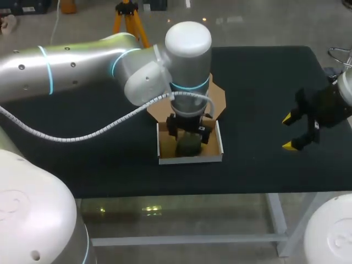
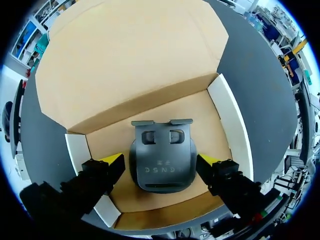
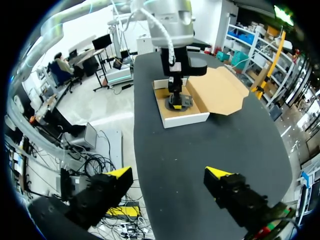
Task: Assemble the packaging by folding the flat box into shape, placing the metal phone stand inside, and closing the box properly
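The folded box [image 1: 163,144] has white walls, a brown inside, and its lid [image 1: 218,102] lying open behind it. The dark metal phone stand [image 1: 188,145] lies flat on the box floor [image 2: 200,112], just below the open lid [image 2: 125,60]. My left gripper [image 1: 190,132] hangs straight down into the box. Its yellow-tipped fingers [image 2: 114,162] stand open on either side of the phone stand [image 2: 162,150], not gripping it. My right gripper [image 1: 291,132] hovers open and empty over the table's right side, and in its own view the box [image 3: 186,119] lies well ahead of that gripper [image 3: 167,180].
A black mat [image 1: 264,82] covers the table. My left arm [image 1: 82,69] stretches across the table's left half. The mat's front edge runs close below the box.
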`<action>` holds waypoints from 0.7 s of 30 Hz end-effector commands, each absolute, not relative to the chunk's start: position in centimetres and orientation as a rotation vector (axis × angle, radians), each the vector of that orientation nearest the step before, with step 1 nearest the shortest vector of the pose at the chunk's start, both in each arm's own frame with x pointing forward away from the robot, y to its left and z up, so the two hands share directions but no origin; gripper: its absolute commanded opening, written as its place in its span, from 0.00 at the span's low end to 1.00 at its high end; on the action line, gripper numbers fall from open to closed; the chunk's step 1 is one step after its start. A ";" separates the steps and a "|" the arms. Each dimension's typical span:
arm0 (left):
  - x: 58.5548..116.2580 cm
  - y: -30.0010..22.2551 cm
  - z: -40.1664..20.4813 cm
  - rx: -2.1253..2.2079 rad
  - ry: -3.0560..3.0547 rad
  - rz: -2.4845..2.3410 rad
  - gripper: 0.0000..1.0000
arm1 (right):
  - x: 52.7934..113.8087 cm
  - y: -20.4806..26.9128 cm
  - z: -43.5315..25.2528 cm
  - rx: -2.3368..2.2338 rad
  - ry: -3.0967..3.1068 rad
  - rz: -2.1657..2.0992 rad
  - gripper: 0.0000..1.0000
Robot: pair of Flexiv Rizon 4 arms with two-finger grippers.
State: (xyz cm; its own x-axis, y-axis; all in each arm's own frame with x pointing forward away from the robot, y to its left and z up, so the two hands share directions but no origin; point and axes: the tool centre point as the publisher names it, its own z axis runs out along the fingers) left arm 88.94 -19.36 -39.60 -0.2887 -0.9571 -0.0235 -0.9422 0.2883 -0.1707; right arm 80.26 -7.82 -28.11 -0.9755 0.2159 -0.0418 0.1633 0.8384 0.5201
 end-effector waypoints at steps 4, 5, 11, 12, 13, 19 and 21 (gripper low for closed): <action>88.2 -18.7 -38.1 -1.873 2.329 -0.159 1.00 | 80.2 -7.9 -28.1 0.301 2.916 0.815 1.00; 88.2 -18.7 -38.0 -1.892 2.315 -0.158 1.00 | 80.2 -7.9 -28.1 0.301 2.916 0.815 1.00; 87.6 -18.6 -37.7 -1.955 2.256 -0.118 1.00 | 80.2 -7.9 -28.1 0.301 2.916 0.815 1.00; 87.5 -18.6 -37.7 -1.963 2.250 -0.112 1.00 | 80.2 -7.9 -28.1 0.301 2.916 0.815 1.00; 87.4 -18.6 -37.7 -1.970 2.237 -0.103 1.00 | 80.2 -7.9 -28.1 0.301 2.916 0.815 1.00; 86.5 -19.1 -38.0 -2.011 2.202 -0.044 1.00 | 80.2 -7.9 -28.1 0.301 2.916 0.815 1.00; 86.4 -19.2 -38.2 -2.039 2.189 -0.029 1.00 | 80.2 -7.9 -28.1 0.301 2.916 0.815 1.00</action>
